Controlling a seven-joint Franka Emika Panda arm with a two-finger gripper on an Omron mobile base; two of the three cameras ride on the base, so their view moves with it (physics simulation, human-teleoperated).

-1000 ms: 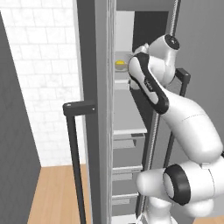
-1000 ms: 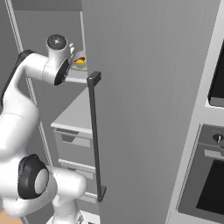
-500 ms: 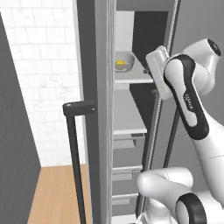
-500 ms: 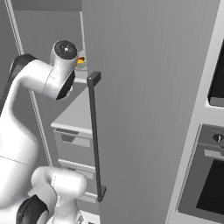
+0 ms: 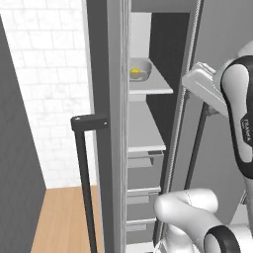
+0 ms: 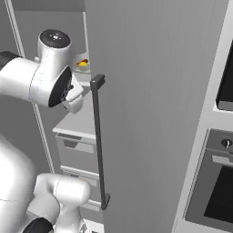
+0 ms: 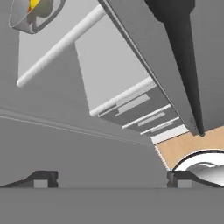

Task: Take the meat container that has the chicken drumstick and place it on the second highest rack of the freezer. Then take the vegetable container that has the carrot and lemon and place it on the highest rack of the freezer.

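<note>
- About level with the gripper (image 7: 112, 177), on the freezer's (image 5: 148, 148) top shelf, the grey container (image 5: 139, 70) is holding the yellow lemon (image 5: 135, 72).
- The gripper is gaping empty, having pulled back from the shelf.

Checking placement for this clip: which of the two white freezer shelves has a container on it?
The upper shelf: a grey container with the lemon inside sits on it. The lower shelf beneath it, just above the drawers, is bare.
</note>
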